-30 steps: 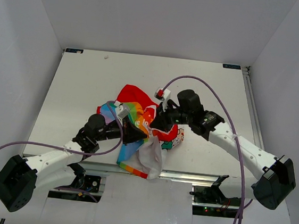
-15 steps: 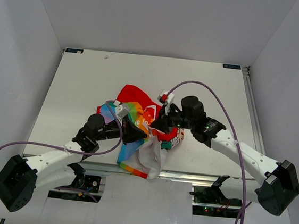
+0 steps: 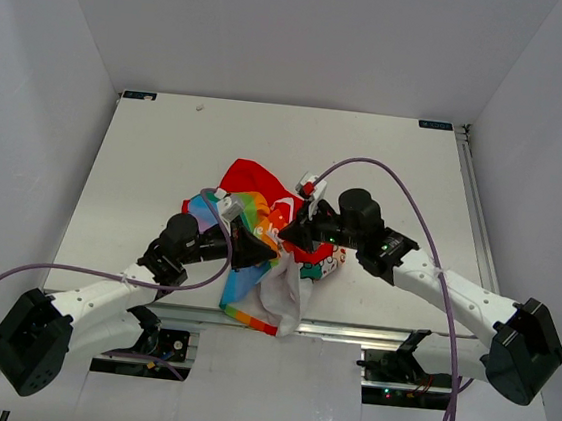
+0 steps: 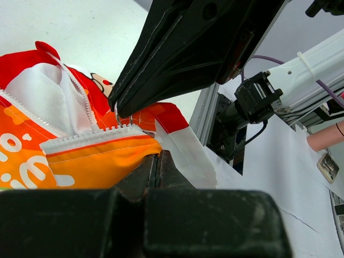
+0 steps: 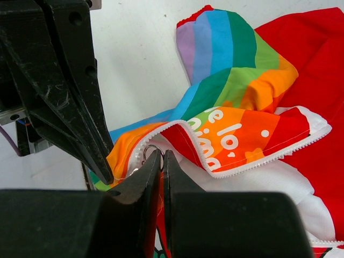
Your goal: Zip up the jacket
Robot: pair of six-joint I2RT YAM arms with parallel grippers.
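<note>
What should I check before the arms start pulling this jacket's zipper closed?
1. Hem grip: left end effector shut on the jacket at the zipper's end: ok.
2. Pull grip: right end effector shut on the zipper pull ring: ok.
3. Both tooth rows seated in the slider: cannot tell.
4. Track ahead straight: not ok, the zipper teeth splay apart and the fabric is bunched.
5. Garment wholly on the table: not ok, part hangs over the near edge.

White table (image 3: 166, 158); pale walls (image 3: 300, 32) around; aluminium rail (image 3: 369, 331) at near edge.
</note>
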